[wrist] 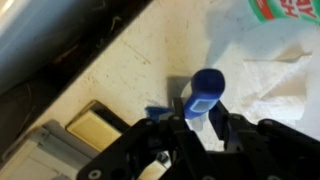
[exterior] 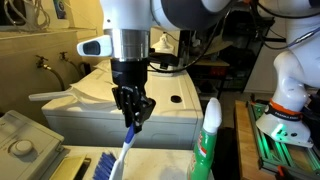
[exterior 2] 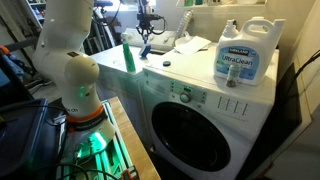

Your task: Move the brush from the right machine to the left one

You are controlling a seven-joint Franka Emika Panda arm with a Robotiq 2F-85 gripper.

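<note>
My gripper [exterior: 132,112] is shut on the brush [exterior: 122,146], which has a blue and white handle and blue bristles hanging low at its far end. It holds the brush tilted above a white machine top [exterior: 175,95]. In an exterior view the gripper [exterior 2: 147,40] hangs over the farther machine top [exterior 2: 165,50], behind the nearer front-loading machine [exterior 2: 190,125]. In the wrist view the blue handle end [wrist: 205,90] sticks out from between the fingers [wrist: 195,125], above the pale machine top [wrist: 150,50].
A green spray bottle [exterior: 207,140] stands close beside the brush; it also shows in an exterior view [exterior 2: 128,57]. One detergent jug stands on the nearer machine. A white cloth [wrist: 270,80] lies near the gripper. Taps are at the back.
</note>
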